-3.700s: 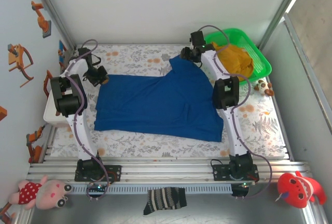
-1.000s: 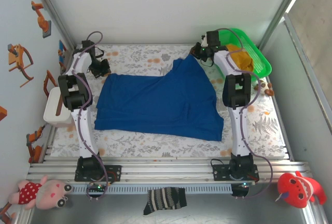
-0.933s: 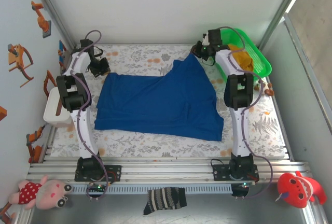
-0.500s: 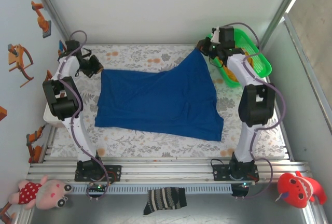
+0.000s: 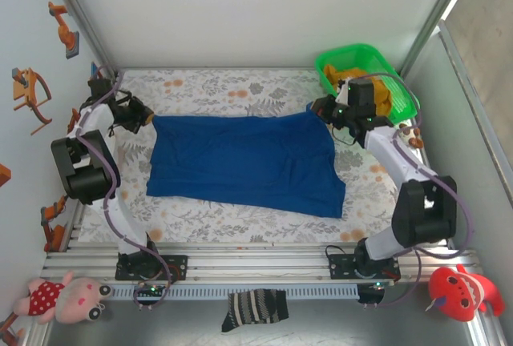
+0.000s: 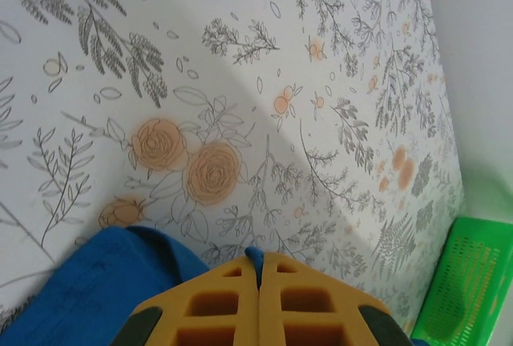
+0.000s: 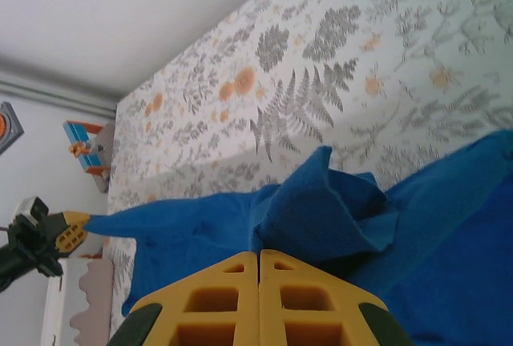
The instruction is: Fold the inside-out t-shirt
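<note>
- Lying spread across the middle of the floral table cover, the royal-blue inside-out t-shirt has its far edge drawn into a nearly straight line between the two arms; its near edge runs lower toward the right
- The left gripper sits at the shirt's far left corner; in the left wrist view its yellow fingers are pressed together with a sliver of blue cloth caught at the tips, so it is clamped on the shirt; the rest of that corner bulges out to the left of the fingers
- The right gripper sits at the shirt's far right corner; in the right wrist view its fingers meet flush, and a bunched fold of blue cloth rises just ahead of the tips; it too is closed on the shirt
- The right wrist view also shows the far edge of the shirt stretching across to the other gripper's yellow fingertips at the left of the picture
- The green basket stands in the far right corner of the table, just behind the right arm's wrist, apart from the shirt; a mustard-yellow garment lies inside it
- Off the table, by the near rail, lie a striped sock, a pink plush toy and a red plush toy
</note>
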You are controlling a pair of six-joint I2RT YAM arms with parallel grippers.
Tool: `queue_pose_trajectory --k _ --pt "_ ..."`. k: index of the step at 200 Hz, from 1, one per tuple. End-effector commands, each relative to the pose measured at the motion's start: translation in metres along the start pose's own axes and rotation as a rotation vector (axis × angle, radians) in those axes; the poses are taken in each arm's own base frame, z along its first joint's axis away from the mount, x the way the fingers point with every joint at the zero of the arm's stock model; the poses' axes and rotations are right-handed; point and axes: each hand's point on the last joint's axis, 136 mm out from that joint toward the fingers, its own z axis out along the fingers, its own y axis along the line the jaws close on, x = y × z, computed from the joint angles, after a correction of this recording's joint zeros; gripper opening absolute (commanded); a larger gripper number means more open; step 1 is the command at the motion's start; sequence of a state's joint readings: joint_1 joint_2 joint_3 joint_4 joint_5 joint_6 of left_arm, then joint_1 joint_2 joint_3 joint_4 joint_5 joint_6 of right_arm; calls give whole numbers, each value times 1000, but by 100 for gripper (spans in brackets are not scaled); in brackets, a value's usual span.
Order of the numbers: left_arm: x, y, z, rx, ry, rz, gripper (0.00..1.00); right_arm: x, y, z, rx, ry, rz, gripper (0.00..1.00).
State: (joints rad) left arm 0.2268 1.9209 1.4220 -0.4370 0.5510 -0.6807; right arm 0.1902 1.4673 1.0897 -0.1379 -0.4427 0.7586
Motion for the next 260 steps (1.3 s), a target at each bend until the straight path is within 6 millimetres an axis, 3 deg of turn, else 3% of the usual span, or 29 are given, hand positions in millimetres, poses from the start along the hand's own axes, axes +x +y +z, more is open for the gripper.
queue_pose_trajectory --k 1,52,96,126,155,164,170,182,192,223,244,260 --pt "12 6 -8 11 14 -40 0 28 -11 -14 63 10 -24 0" --pt "34 40 -2 -51 44 -89 0 88 -39 -45 160 41 -27 0" --pt "38 51 -7 -74 38 -99 0 111 -48 -72 187 35 -12 0" --pt "46 57 -14 -92 36 -97 0 130 -57 -78 200 62 -2 0" --pt "60 75 -15 -139 55 -110 0 160 -80 -77 253 129 9 0" --pt "63 83 -15 -153 62 -123 8 169 -88 -78 278 157 9 0" --pt "65 86 -15 -163 64 -131 19 172 -93 -80 300 171 4 14" --pt "64 92 -19 -178 55 -142 40 173 -98 -87 345 181 -18 37" --pt "60 90 -24 -180 37 -136 51 168 -96 -92 361 177 -47 46" --pt "47 62 -40 -140 -17 -81 58 141 -69 -84 336 187 -149 48" --pt "47 34 -40 -105 -11 -26 58 128 -53 -55 293 248 -193 48" --pt "53 13 -30 -86 13 19 59 122 -52 -26 284 291 -214 47"
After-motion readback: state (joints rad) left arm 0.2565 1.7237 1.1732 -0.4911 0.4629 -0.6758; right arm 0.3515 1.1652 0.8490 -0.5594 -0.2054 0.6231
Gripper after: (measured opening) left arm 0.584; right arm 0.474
